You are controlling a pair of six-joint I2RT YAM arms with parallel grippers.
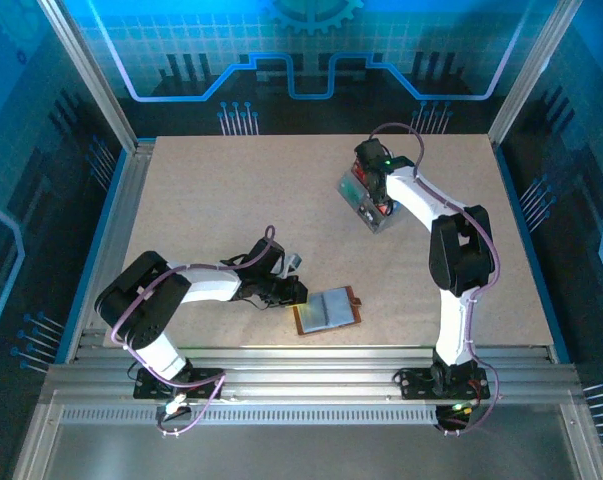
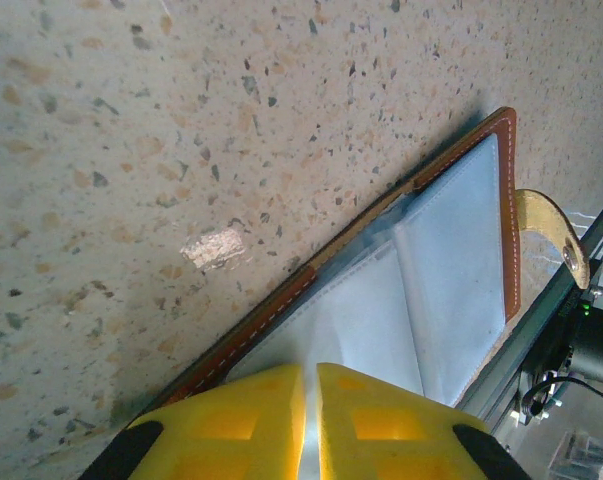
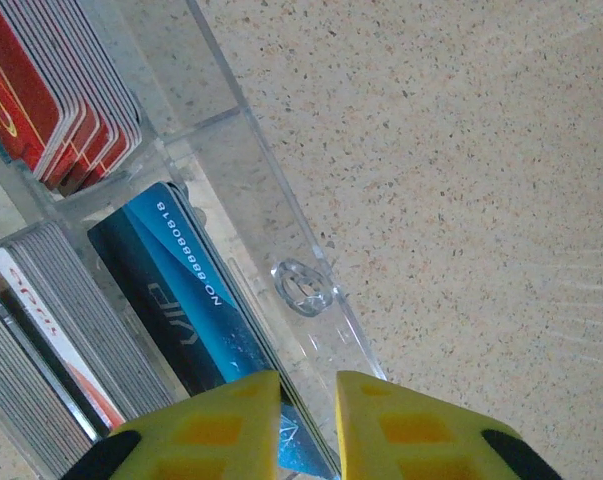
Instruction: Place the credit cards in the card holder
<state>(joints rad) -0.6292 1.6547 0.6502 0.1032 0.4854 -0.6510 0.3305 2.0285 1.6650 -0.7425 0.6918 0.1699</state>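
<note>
The card holder [image 1: 328, 308], a brown leather wallet, lies open on the table near the front edge, its pale grey-blue lining [image 2: 451, 250] up and its clasp tab [image 2: 551, 225] sticking out. My left gripper [image 1: 293, 292] is at its left edge; the yellow fingers [image 2: 241, 420] are slightly open over the lining. My right gripper [image 1: 374, 203] hangs over the clear tray [image 1: 355, 187], open, its fingertips [image 3: 231, 420] straddling the tray's wall [image 3: 271, 190] and the edge of a blue credit card [image 3: 181, 290]. Red cards [image 3: 41, 100] and white/dark cards [image 3: 51, 320] stand in neighbouring compartments.
The table's front aluminium rails [image 1: 301, 365] run just in front of the wallet [image 2: 541, 340]. Frame posts stand at the back corners [image 1: 91, 80]. Bare speckled tabletop [image 1: 231, 190] lies between the tray and the wallet.
</note>
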